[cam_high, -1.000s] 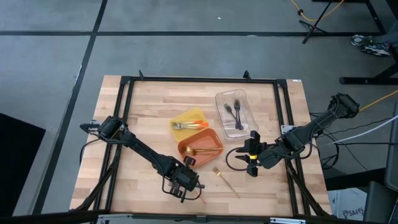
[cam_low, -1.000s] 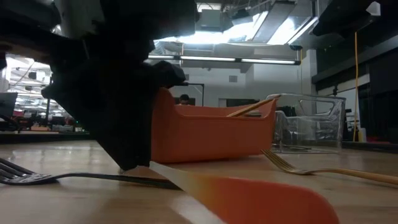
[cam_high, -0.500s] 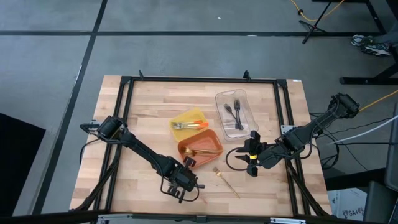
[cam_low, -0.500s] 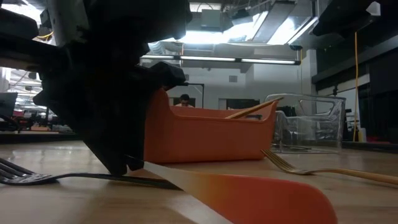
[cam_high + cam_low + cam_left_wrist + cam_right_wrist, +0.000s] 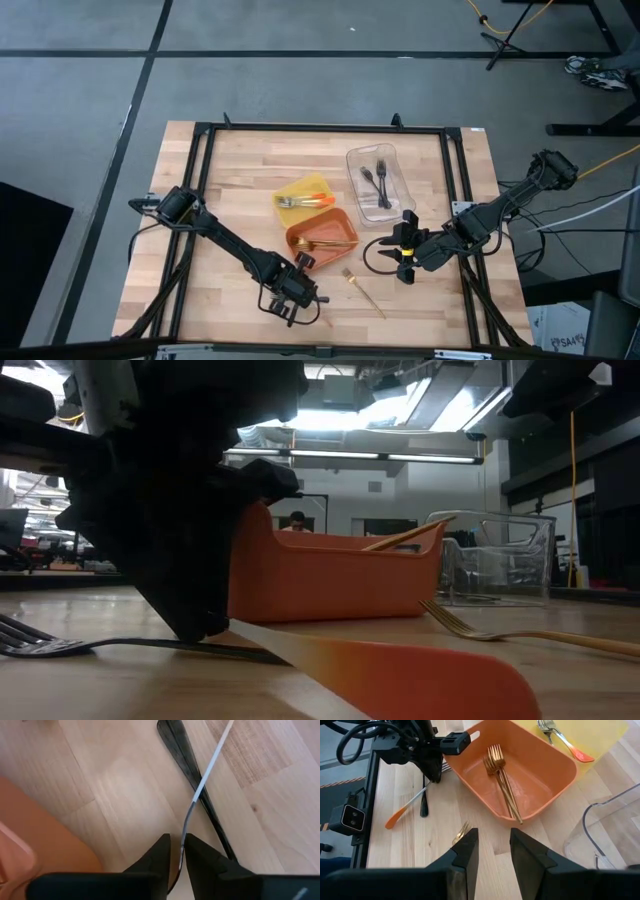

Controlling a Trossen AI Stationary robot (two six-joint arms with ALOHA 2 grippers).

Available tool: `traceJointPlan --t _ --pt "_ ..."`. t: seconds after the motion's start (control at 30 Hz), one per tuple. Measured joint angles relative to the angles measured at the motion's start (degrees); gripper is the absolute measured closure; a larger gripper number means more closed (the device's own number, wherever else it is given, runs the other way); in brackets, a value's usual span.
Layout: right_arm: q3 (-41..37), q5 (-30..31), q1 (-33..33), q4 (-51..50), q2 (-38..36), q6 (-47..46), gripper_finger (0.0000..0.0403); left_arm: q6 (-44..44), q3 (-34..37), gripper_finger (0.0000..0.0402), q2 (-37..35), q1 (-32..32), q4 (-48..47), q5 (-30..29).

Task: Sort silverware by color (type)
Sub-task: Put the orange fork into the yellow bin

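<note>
Two loose pieces lie crossed on the table (image 5: 230, 160) just beside the orange tray (image 5: 300, 240), on its side away from the yellow tray (image 5: 300, 187). One is an orange-handled piece (image 5: 407, 810) and the other a black piece (image 5: 185, 755). Your left hand (image 5: 297, 296) is down over the silver shaft of the orange-handled one, right where it crosses the black one. You cannot tell whether the hand has clenched on the shaft.

From the left wrist, both pieces run out of frame, so their heads are cut off. In the low view the crossing shows just beside the left hand's dark bulk, and the orange handle looms close and blurred.

Your right hand (image 5: 403, 257) hovers on the other side of the orange tray, released and grasping nothing. A gold fork (image 5: 365, 294) lies on the table between the two hands.

Inside the orange tray lie gold forks (image 5: 500, 775), though their count is hard to make out. Black forks (image 5: 378, 180) sit in the clear tray (image 5: 352, 160) beyond it. The yellow tray holds two orange-handled forks (image 5: 305, 201).
</note>
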State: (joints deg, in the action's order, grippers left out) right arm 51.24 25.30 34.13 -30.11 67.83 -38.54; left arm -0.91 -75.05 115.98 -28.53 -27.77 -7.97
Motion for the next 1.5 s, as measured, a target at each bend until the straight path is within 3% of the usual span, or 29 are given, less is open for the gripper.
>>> traceJointPlan --t 0.23,0.73,1.17,1.5 --pt "0.0 0.0 0.0 0.0 0.0 0.0 0.0299 0.04 0.0 0.0394 0.0 0.02 0.07 -0.22" --pt "0.0 0.0 -0.01 -0.02 0.0 0.0 0.0299 -0.52 -0.84 0.0397 -0.46 0.02 -0.22 0.18" --pt "0.0 0.0 -0.01 -0.02 0.0 0.0 0.0299 -0.48 -12.48 0.0398 -0.66 0.67 -0.99 0.01" --pt "0.0 0.0 0.0 -0.02 0.0 -0.04 0.0299 -0.44 -23.06 0.0398 -0.73 3.97 -11.21 -0.48"
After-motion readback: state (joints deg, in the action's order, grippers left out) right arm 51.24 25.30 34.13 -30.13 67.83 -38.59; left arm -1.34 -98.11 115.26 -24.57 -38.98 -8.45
